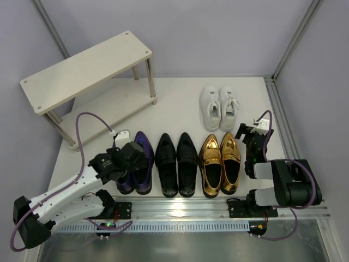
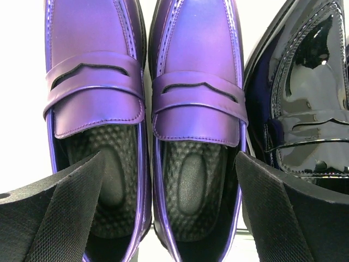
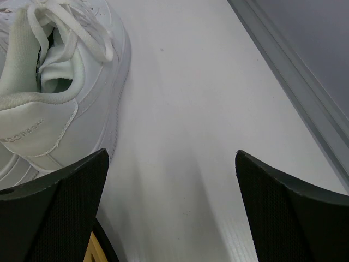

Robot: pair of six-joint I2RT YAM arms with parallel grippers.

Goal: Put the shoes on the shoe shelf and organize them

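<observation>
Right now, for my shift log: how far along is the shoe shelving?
Done: nothing; the shoe shelf is bare. In hand: the open left gripper hovers over the purple dress shoes, gripping nothing. Left: all four pairs; black dress shoes, gold loafers, white sneakers sit untouched.

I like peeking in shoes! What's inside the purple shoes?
Each of the purple shoes shows a black bumpy insole with a smooth oval pad. Further in, the toe space is hidden under the strap and upper, and fingers of the left gripper cover part of the openings.

Glossy purple shoes (image 1: 144, 164), black shoes (image 1: 177, 162), gold loafers (image 1: 221, 164), white sneakers (image 1: 220, 107), pale beige shelf (image 1: 87, 68)
</observation>
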